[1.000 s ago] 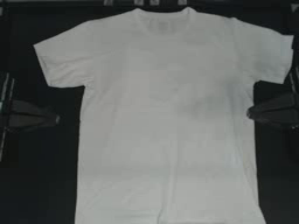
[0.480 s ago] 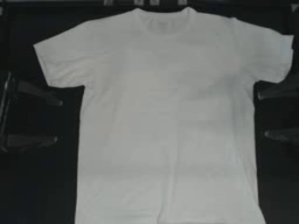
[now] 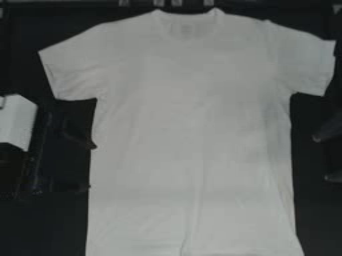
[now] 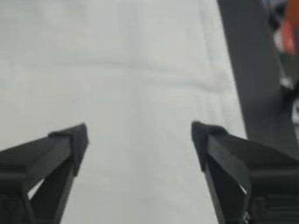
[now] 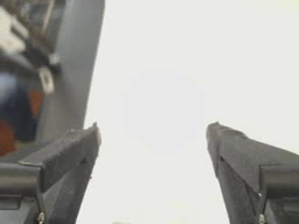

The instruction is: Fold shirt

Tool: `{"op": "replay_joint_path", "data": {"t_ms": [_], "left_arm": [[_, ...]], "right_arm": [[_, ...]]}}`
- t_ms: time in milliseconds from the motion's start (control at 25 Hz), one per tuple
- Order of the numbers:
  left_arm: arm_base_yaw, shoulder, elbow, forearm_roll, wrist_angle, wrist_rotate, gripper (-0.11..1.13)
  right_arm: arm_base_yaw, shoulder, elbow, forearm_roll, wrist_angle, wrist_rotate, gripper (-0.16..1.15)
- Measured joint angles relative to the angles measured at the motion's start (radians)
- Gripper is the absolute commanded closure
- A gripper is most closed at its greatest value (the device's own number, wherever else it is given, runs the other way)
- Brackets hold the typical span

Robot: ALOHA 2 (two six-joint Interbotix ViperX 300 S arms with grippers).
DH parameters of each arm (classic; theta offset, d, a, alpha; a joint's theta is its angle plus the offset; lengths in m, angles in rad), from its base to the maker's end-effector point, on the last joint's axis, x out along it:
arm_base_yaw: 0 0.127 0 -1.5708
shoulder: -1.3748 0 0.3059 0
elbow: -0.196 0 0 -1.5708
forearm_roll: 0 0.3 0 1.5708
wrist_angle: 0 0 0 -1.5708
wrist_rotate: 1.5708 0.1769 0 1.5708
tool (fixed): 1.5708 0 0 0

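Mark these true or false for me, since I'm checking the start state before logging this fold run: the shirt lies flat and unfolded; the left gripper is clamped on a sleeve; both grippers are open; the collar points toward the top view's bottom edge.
1. The shirt lies flat and unfolded: true.
2. The left gripper is clamped on a sleeve: false; it stands open beside the shirt's side edge, holding nothing.
3. Both grippers are open: true; the right gripper gapes too.
4. Collar toward the bottom edge: false; it lies at the top.
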Motion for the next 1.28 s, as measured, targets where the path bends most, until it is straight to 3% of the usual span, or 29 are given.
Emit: {"op": "replay_joint_path", "data": {"t_ms": [80, 200, 400, 520, 680, 920, 1280], "left_arm": [[-0.018, 0.035, -0.023, 0.023, 0.054, -0.051, 0.03], [-0.083, 0.08, -0.048, 0.118, 0.118, -0.199, 0.03], [-0.218, 0.137, -0.083, 0.313, 0.236, -0.453, 0.03], [-0.275, 0.163, -0.097, 0.376, 0.288, -0.555, 0.03], [-0.33, 0.221, -0.11, 0.387, 0.298, -0.606, 0.05], [-0.379, 0.344, -0.176, 0.373, 0.301, -0.644, 0.05], [-0.431, 0.494, -0.199, 0.325, 0.299, -0.699, 0.04]], "right_arm": [[0.028, 0.029, -0.011, -0.002, 0.035, 0.031, -0.01], [0.098, 0.077, -0.038, -0.043, 0.072, 0.097, -0.01], [0.284, 0.218, -0.112, -0.221, 0.161, 0.302, 0.0], [0.403, 0.304, -0.152, -0.331, 0.207, 0.448, 0.0], [0.534, 0.403, -0.183, -0.397, 0.267, 0.627, 0.0], [0.67, 0.506, -0.21, -0.416, 0.282, 0.828, 0.0], [0.733, 0.586, -0.198, -0.42, 0.224, 0.979, 0.0]]}}
